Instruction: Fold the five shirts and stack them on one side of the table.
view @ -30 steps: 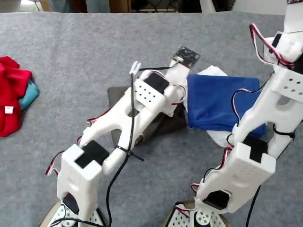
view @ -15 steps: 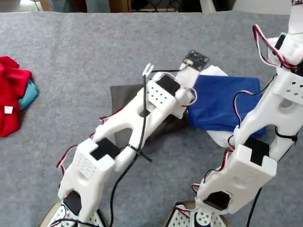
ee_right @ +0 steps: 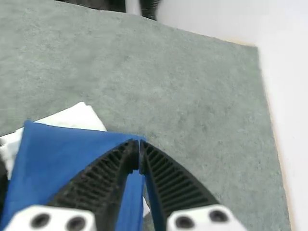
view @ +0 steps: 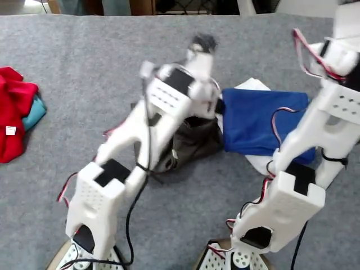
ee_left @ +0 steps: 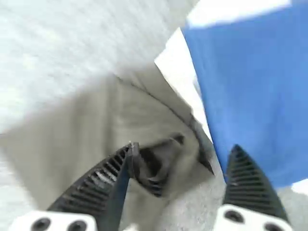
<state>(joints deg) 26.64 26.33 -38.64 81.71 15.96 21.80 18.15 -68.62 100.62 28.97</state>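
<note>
from above, the grey table (view: 84, 56) carries all five shirts. a crumpled red shirt (view: 14, 112) lies at nine o'clock with a teal shirt (view: 35, 112) poking out from under it. both look unfolded, likely waiting their turn. toward three o'clock a folded blue shirt (view: 259, 121) sits on a white shirt (view: 253, 85) whose edges peek out around it, which reads as the start of the stack. near the centre a brown shirt (view: 194, 143) lies half gathered, touching the blue one's edge. the left arm (view: 140, 135) stretches from six o'clock over the brown shirt, its wrist blurred. the right arm (view: 315, 129) stands along the three o'clock edge, over the pile.

from the left wrist, the left claw (ee_left: 180, 178) is spread wide and holds nothing. it hangs over the brown shirt, with a bunched fold of cloth against one finger (ee_left: 111, 184) and the other finger near the blue shirt's edge. the cloth is rumpled there, so the fold probably needs tidying before the shirt joins the pile.

from the right wrist, the right claw (ee_right: 140, 159) is pressed closed and empty above the blue shirt. the white shirt's corner shows just past it, with bare table beyond. it seems parked out of the way.
</note>
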